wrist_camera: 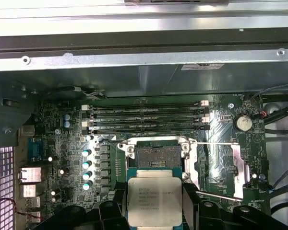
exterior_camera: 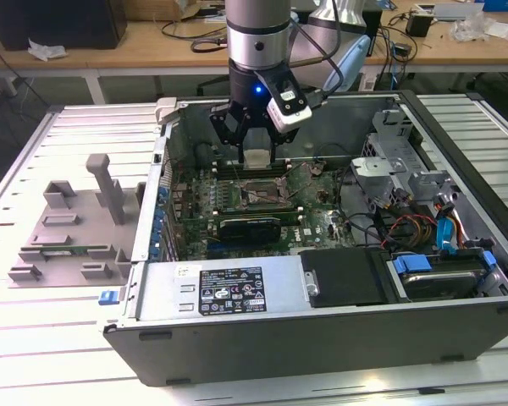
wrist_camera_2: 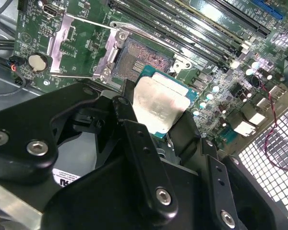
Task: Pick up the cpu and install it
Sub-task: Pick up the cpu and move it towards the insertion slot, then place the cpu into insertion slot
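Computer case [exterior_camera: 322, 334] and grey fixture [exterior_camera: 68, 233] sit on slatted table [exterior_camera: 34, 338].

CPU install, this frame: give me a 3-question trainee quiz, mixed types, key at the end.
1. True or false: the cpu already sits in the socket.
2. What is the pincer shut on? A) a memory stick B) the cpu C) nothing
3. Fill in: the socket's metal load plate is swung ___.
Key: 1 false: the socket is bare, and the cpu is in the pincer, apart from it. 2 B. 3 open.
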Available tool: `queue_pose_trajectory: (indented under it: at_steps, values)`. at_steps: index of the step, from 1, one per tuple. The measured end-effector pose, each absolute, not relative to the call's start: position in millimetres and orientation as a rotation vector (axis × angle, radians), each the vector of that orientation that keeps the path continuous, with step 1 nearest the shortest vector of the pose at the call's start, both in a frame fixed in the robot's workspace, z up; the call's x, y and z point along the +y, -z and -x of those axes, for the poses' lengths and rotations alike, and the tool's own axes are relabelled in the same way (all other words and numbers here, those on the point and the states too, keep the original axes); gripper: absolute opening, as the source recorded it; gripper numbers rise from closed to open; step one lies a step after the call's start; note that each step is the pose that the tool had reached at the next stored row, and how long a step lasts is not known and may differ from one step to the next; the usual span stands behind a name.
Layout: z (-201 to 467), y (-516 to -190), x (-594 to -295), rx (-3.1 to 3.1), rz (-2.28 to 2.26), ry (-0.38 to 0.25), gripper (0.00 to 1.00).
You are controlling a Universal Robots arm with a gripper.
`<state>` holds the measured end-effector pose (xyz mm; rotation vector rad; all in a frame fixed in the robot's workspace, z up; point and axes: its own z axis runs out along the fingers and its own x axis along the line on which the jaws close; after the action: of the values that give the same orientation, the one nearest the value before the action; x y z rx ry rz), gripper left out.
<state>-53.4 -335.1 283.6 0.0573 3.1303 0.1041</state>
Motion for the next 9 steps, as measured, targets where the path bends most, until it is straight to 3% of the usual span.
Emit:
queue_pose_trajectory:
  at_steps: [9]
  values:
    - [53.3, -283.6, -335.1, 3.13, -0.057, -0.104, 0.55]
